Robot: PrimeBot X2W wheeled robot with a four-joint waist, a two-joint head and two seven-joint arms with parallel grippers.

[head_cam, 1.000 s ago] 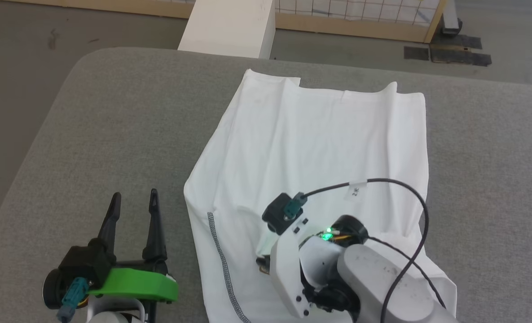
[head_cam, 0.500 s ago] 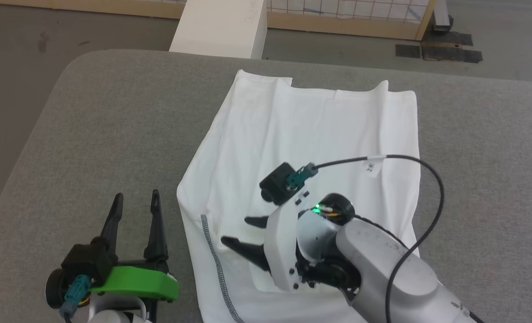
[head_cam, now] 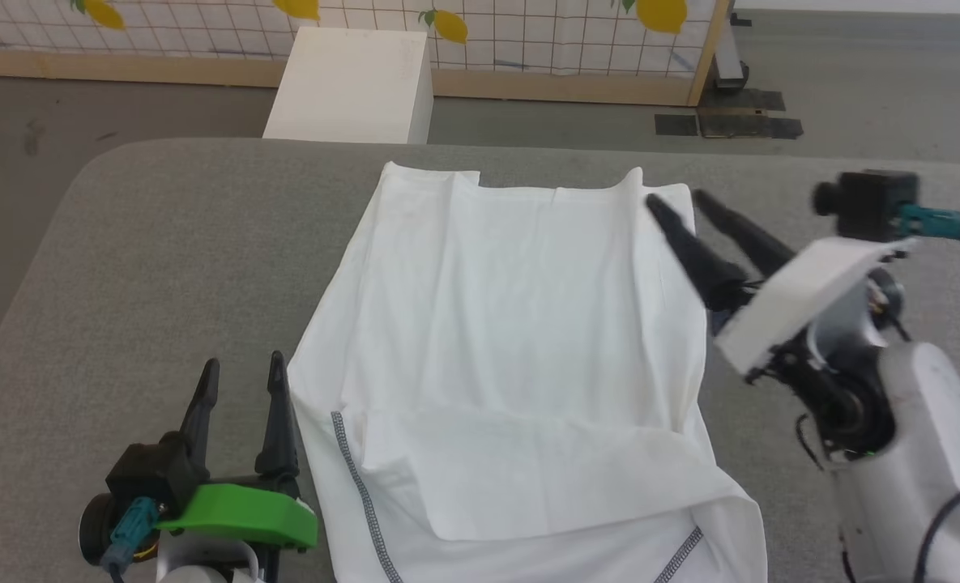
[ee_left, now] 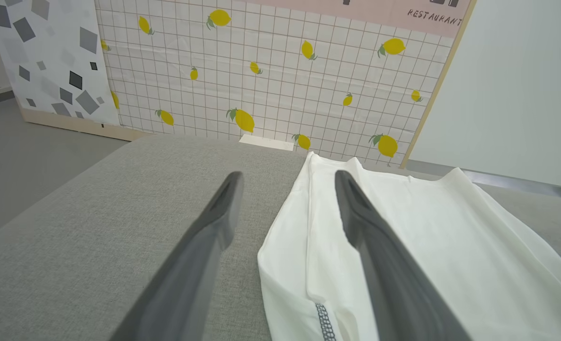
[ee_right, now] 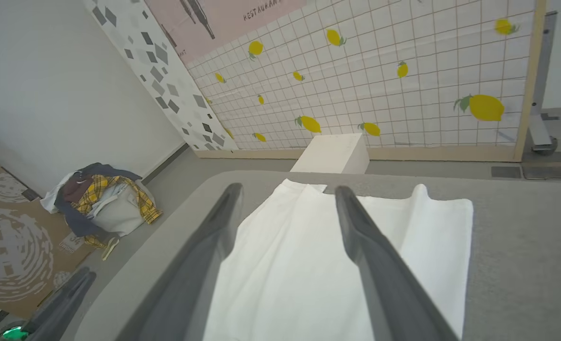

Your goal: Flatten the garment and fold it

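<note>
With jaws apart and empty, the dark two-fingered left gripper (head_cam: 243, 362) and right gripper (head_cam: 678, 199) should pinch matching corners of the white soft-fabric T-shirt (head_cam: 512, 324) with grey-black stitched hems, lifting evenly so the fold lands square.

shirt (head_cam: 512, 324) white, grey-black stitched seams | table (head_cam: 164, 243) grey weave | box (head_cam: 350, 85) white | backdrop (ee_left: 271, 71) white grid, yellow lemons | left gripper (head_cam: 243, 362) dark, green mount (head_cam: 241, 514) | clothes pile (ee_right: 100, 194) part yellow plaid

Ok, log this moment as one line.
garment: near part folded over | left hand: open, beside it | right hand: open, empty
</note>
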